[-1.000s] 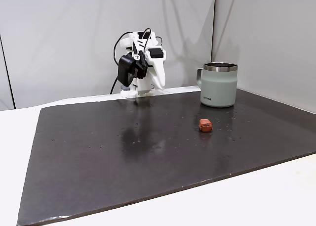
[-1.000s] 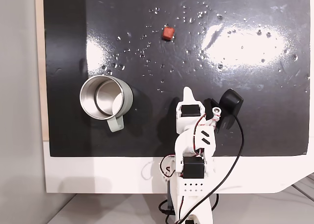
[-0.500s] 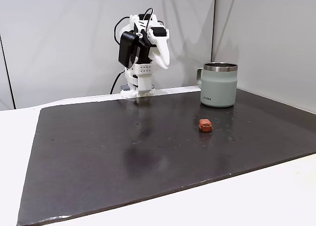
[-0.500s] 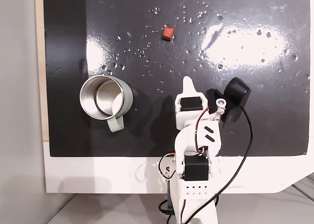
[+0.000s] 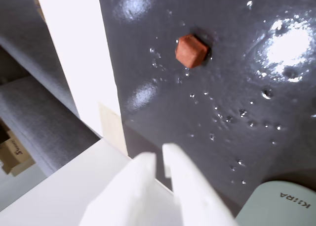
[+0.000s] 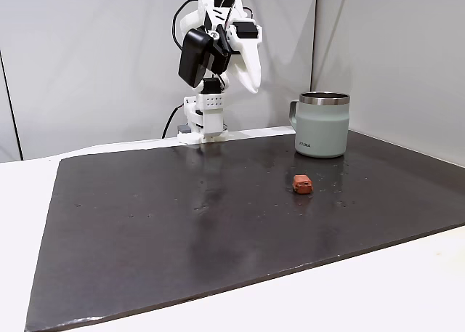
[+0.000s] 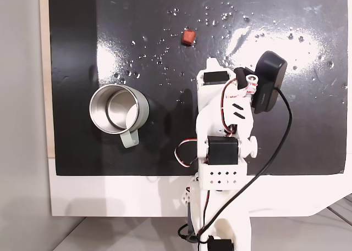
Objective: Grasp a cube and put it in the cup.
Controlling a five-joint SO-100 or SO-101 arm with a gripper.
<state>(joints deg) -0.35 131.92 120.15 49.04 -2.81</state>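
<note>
Cube [image 6: 302, 184] is tiny, reddish-brown, w/ rounded edges, and lies alone on the dark mat [image 6: 182, 223] that covers the desk [image 6: 392, 288]. In a fixed view from the front it sits right of centre, nearer the camera than the cup [image 6: 322, 124] and a bit to the left of it, apart from it. In the wrist view the cube [image 5: 191, 50] shows flat facets w/ a darker shadow at its right side; water drops shine on the mat around it.

Cup is pale sage-green w/ a bare steel rim, handle on its left side and small dark lettering near the base. In a fixed view from above, the cup [image 7: 119, 109] is upright and its steel inside is visible.

Claw [image 5: 160, 154] is raised high above the far edge of the mat. Its white fingers [image 5: 180, 176] are nearly together w/ a narrow gap, holding nothing, well apart from the cube.
</note>
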